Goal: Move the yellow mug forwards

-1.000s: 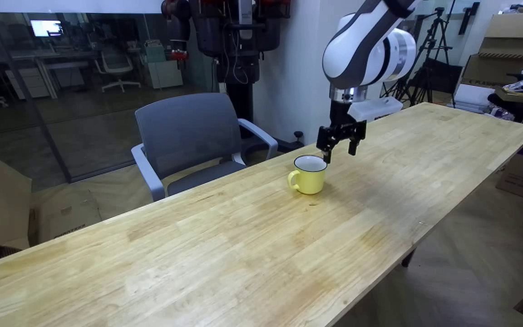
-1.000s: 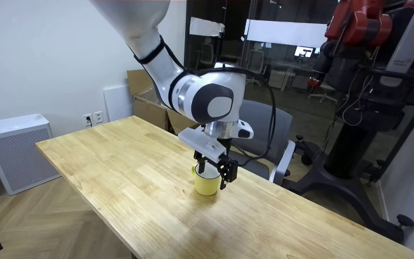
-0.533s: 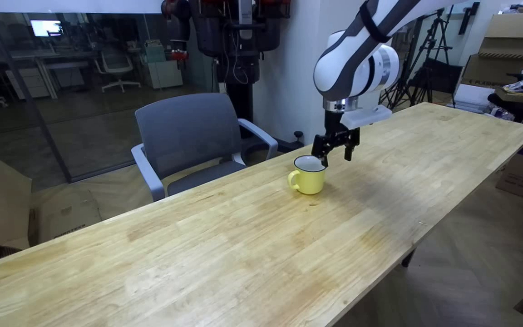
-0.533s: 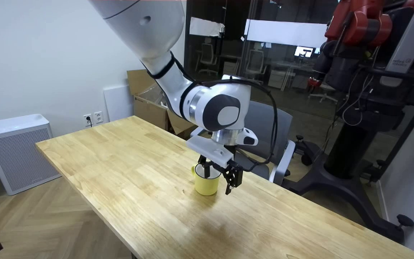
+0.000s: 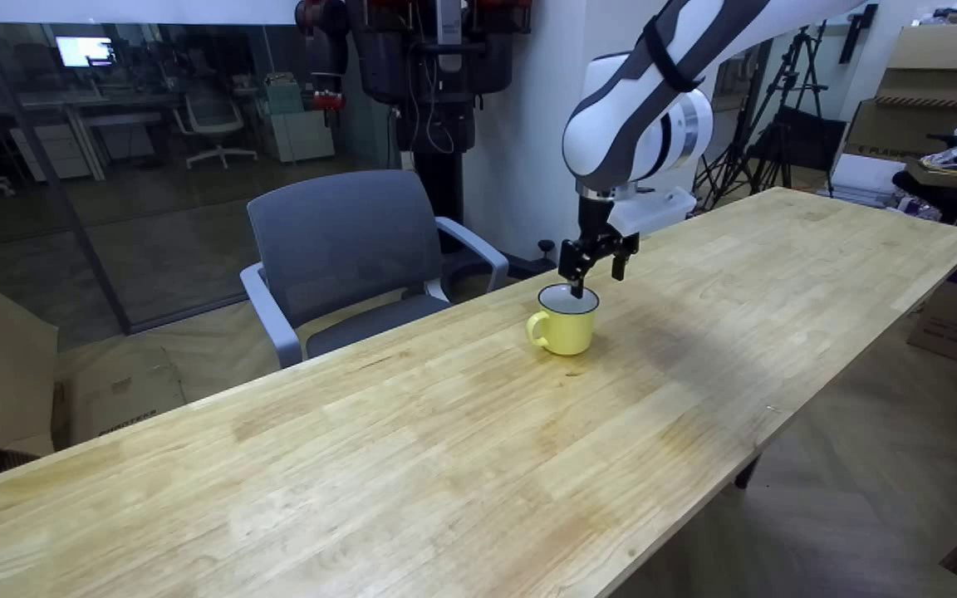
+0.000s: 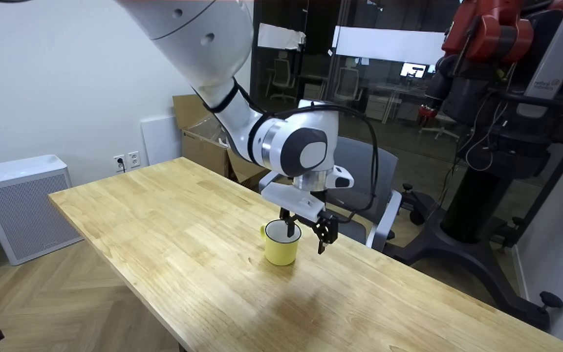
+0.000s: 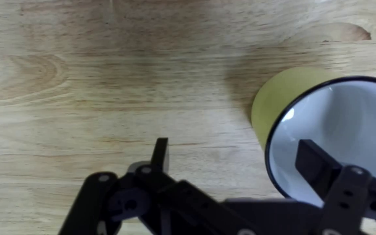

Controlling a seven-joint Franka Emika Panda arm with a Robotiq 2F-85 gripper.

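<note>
Our end effector (image 6: 306,243) now sits nearer the chair (image 5: 350,249) than before, jaws spread and empty, one finger (image 7: 317,167) over or inside the yellow mug (image 6: 281,251) upright on the counter (image 6: 188,244), so we should centre its wall between them, descend straight, then close gently.

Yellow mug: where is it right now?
At the right edge of the wrist view, the yellow mug stands upright on the wooden table; one finger of the open gripper overlaps its mouth there.
</note>
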